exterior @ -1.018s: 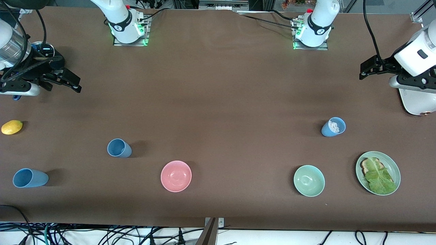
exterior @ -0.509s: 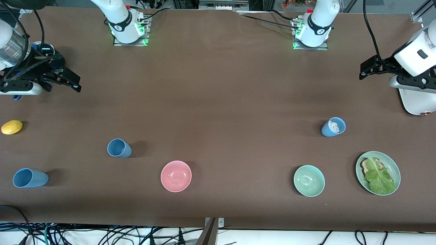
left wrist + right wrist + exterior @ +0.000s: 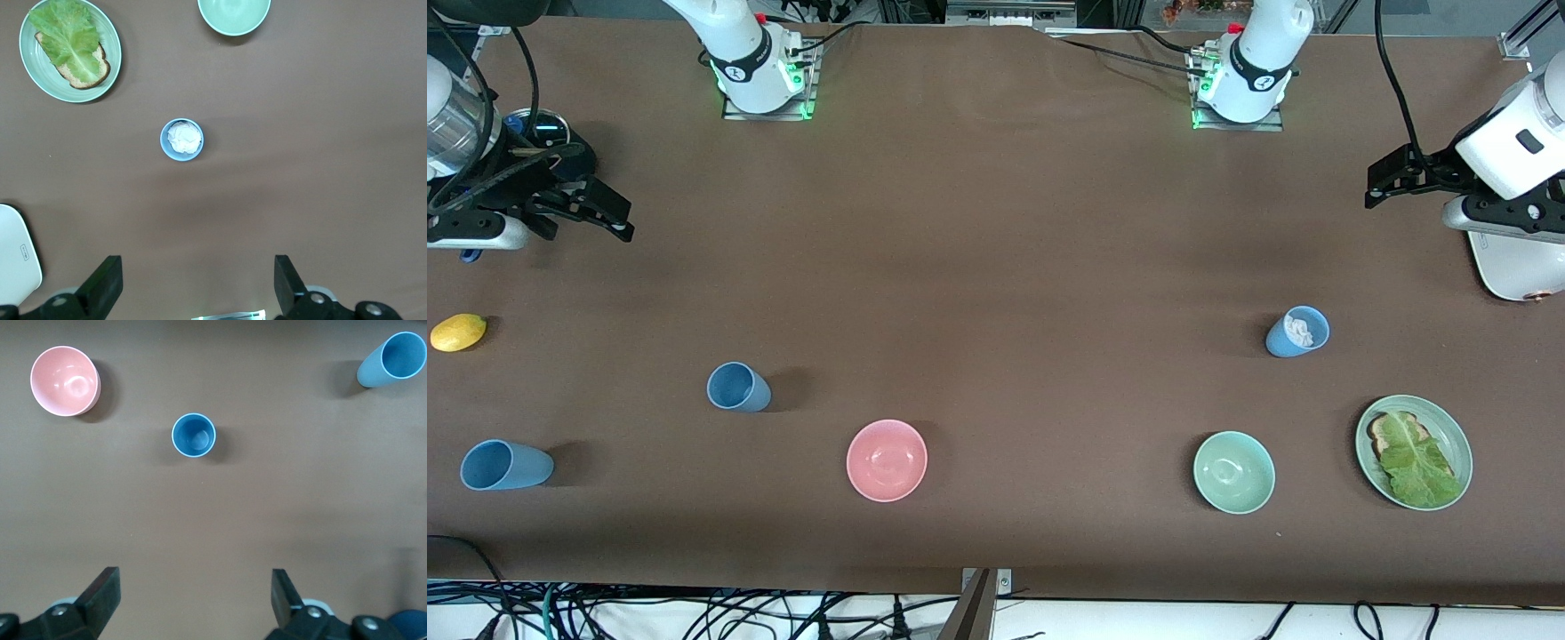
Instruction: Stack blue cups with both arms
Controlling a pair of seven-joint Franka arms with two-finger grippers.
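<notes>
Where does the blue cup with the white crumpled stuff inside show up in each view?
Front view: the stuffed blue cup stands toward the left arm's end of the table, farther from the camera than the pale green bowl.
Left wrist view: the cup sits mid-picture, seen from above.
Right wrist view: not in it.
Shared landmark: the pale green bowl shows in the front and left wrist views.

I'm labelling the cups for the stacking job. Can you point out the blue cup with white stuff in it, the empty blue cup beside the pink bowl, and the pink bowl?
blue cup with white filling [image 3: 181, 139], left wrist view, on the white contents.
empty blue cup [image 3: 194, 435], right wrist view, on its inner bottom.
pink bowl [image 3: 887, 460], front view, on its inside.
</notes>
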